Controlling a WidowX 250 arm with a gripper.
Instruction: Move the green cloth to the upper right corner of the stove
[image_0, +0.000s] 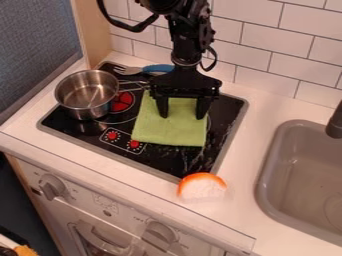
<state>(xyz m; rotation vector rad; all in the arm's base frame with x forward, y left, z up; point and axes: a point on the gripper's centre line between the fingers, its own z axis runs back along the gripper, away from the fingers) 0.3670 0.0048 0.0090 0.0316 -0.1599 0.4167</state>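
Note:
My gripper (182, 113) hangs over the upper part of the green cloth (170, 131), its two fingers pointing down and spread wide apart with nothing but cloth seen between them. The cloth lies flat on the middle of the black stove (230, 112), slightly right of centre. Whether the fingertips touch the cloth, I cannot tell. The gripper's body hides the cloth's upper edge and part of the stove behind it. The stove's upper right corner lies to the right of the gripper.
A metal pot (87, 94) stands on the stove's left side. Behind it lies a fork with a blue handle (157, 68). An orange and white object (201, 187) sits at the stove's front edge. To the right is a grey sink (304, 175); a tiled wall rises behind.

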